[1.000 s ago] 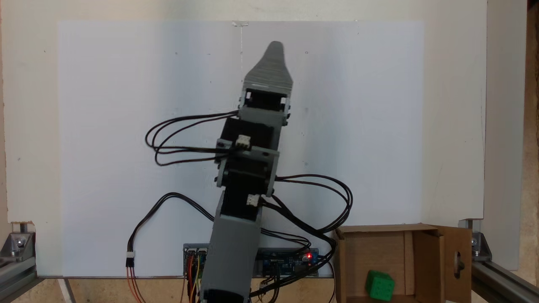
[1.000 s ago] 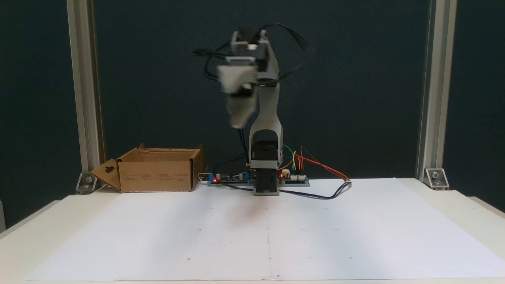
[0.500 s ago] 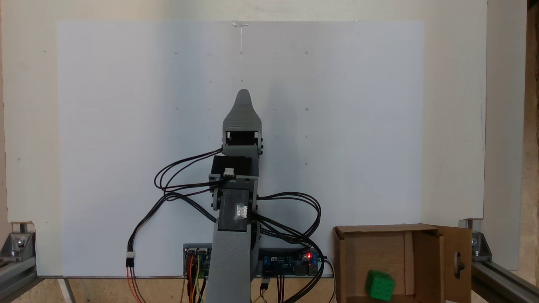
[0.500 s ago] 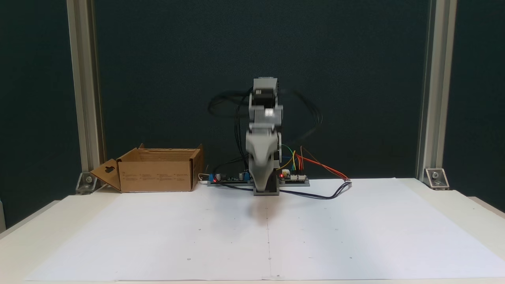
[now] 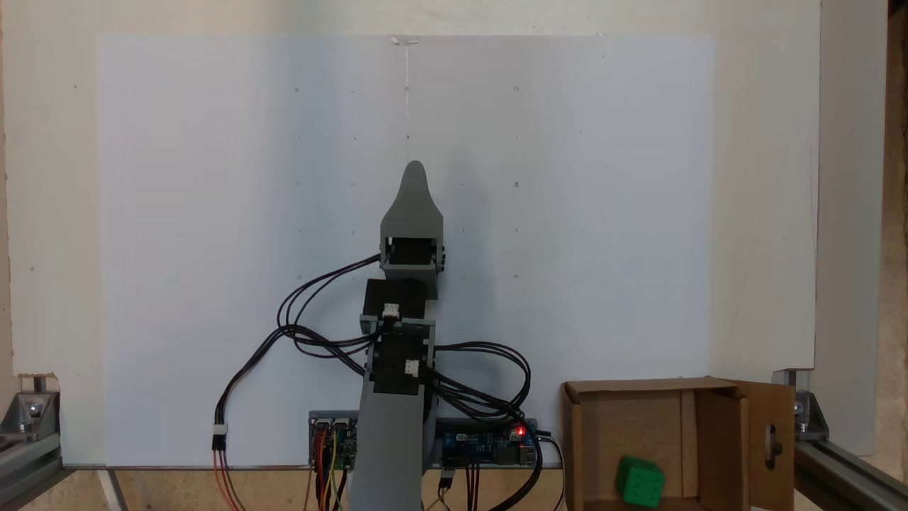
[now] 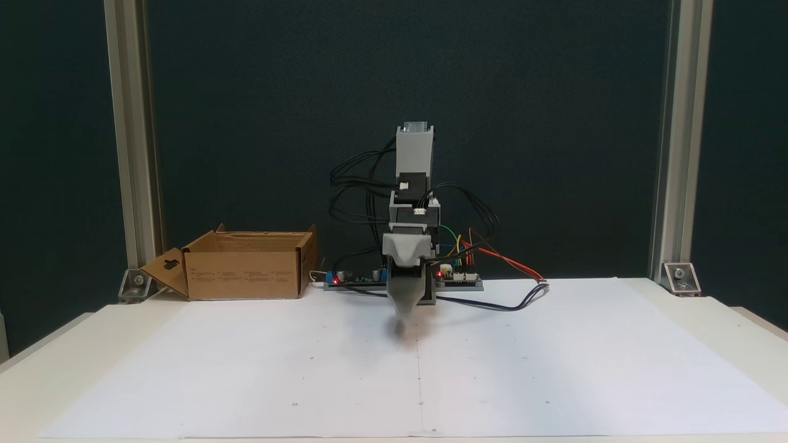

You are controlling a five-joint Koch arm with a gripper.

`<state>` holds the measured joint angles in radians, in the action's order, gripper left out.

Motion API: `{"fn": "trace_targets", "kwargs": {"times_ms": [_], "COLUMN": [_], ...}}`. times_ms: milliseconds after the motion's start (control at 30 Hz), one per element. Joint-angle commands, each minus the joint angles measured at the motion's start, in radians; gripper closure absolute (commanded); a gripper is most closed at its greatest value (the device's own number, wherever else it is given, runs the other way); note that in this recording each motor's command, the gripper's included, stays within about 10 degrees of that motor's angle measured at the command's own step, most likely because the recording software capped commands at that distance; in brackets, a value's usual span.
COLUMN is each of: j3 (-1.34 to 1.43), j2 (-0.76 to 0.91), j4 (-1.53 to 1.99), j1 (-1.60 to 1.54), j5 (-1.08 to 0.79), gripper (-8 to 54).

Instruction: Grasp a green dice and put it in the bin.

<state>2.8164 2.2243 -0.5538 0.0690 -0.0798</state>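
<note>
One green dice (image 5: 640,481) lies inside the bin (image 5: 720,426), well apart from the gripper (image 5: 414,170) poised low over white paper (image 5: 177,213), jaw state impossible to tell; the likeliest trouble is a trailing cable (image 6: 492,304) snagging on any further swing.

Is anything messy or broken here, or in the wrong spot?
Nothing looks broken or spilled. The green dice lies inside the bin, right where it belongs. The bin's flap with the oval hole hangs open to the side, which seems normal. The end effector points down low over the white paper, holding nothing.
</note>
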Motion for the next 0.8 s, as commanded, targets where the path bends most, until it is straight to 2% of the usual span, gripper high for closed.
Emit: {"fn": "trace_targets", "kwargs": {"times_ms": [0,267,567,767], "j3": [0.005,0.164,0.290,0.308], "j2": [0.025,0.126,0.140,0.141], "j4": [-0.167,-0.494,-0.845,-0.873], "j1": [0.021,0.029,-0.021,-0.040], "j5": [0.023,0.025,0.032,0.032], "gripper": [1.5,1.5,1.4,1.5]}}
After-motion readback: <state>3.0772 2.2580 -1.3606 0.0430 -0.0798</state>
